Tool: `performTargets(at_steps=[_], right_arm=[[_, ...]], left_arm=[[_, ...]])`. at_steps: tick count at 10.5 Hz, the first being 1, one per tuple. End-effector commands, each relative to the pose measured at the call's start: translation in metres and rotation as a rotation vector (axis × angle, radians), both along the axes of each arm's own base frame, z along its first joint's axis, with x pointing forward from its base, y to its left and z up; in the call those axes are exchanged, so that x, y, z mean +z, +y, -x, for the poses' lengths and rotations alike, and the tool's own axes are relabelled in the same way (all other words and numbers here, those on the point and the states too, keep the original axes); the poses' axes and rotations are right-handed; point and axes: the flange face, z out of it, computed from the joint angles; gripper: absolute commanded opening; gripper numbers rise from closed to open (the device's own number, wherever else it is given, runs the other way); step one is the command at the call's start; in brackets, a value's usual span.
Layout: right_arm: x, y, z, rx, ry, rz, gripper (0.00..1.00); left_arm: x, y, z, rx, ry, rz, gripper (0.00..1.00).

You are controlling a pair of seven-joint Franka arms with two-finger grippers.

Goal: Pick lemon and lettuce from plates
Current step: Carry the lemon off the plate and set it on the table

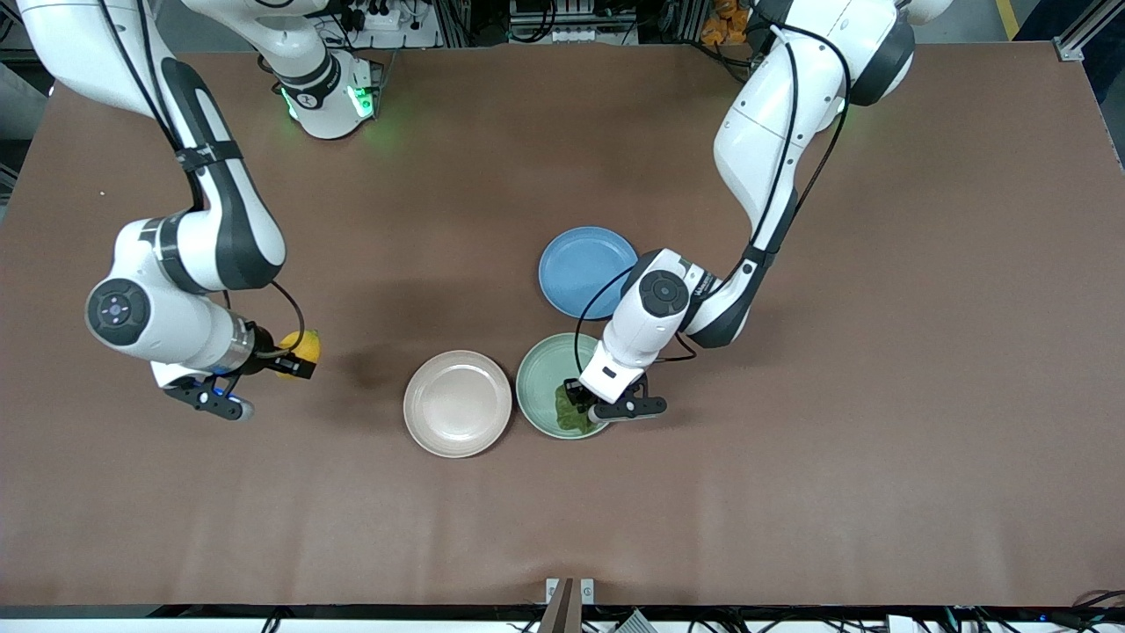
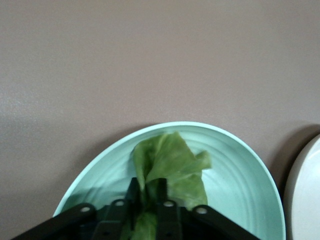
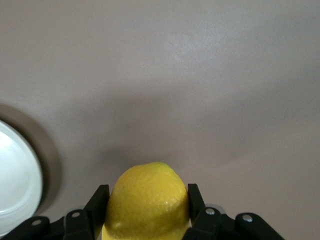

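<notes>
My right gripper (image 1: 297, 355) is shut on the yellow lemon (image 1: 303, 345) and holds it above the bare table toward the right arm's end; the right wrist view shows the lemon (image 3: 147, 200) between the fingers (image 3: 98, 200). The beige-pinkish plate (image 1: 457, 403) lies empty. My left gripper (image 1: 577, 400) is down in the mint green plate (image 1: 536, 378) and closing on the wrinkly green lettuce (image 1: 570, 412). In the left wrist view the lettuce (image 2: 170, 167) is between the closing fingers (image 2: 132, 192), its leaf spreading over the plate (image 2: 240, 175).
A blue plate (image 1: 584, 268) lies empty, farther from the front camera than the green plate and beside the left forearm. The beige plate's edge shows in the left wrist view (image 2: 305, 200) and in the right wrist view (image 3: 17, 175). Brown table surrounds the plates.
</notes>
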Motion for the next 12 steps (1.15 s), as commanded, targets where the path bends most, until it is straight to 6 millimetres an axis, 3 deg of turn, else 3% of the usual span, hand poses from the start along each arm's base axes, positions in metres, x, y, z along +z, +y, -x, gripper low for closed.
performTargets(at_steps=[1,3,4,9,10,12], right_arm=[[-0.011,-0.025,0.019,0.06,-0.059,0.006,0.15],[-0.028,-0.039,0.021,0.098,-0.084,0.0,0.15],[-0.04,-0.056,0.024,0.112,-0.098,0.003,0.16],[-0.074,-0.115,0.034,0.185,-0.102,0.018,0.2],[-0.078,-0.117,0.034,0.184,-0.096,0.018,0.27],[-0.086,-0.124,0.036,0.154,-0.084,0.015,0.77]], left_arm=[[-0.002,-0.004,0.0,0.009,-0.016,-0.004,0.09],[0.003,0.0,-0.004,0.021,-0.017,0.002,0.01],[0.006,0.0,-0.005,0.023,-0.017,0.004,0.0],[0.014,0.009,-0.009,0.029,0.053,-0.035,0.0],[0.014,0.01,-0.008,0.027,0.072,-0.046,0.0],[0.023,0.017,-0.009,0.028,0.117,-0.074,0.0]])
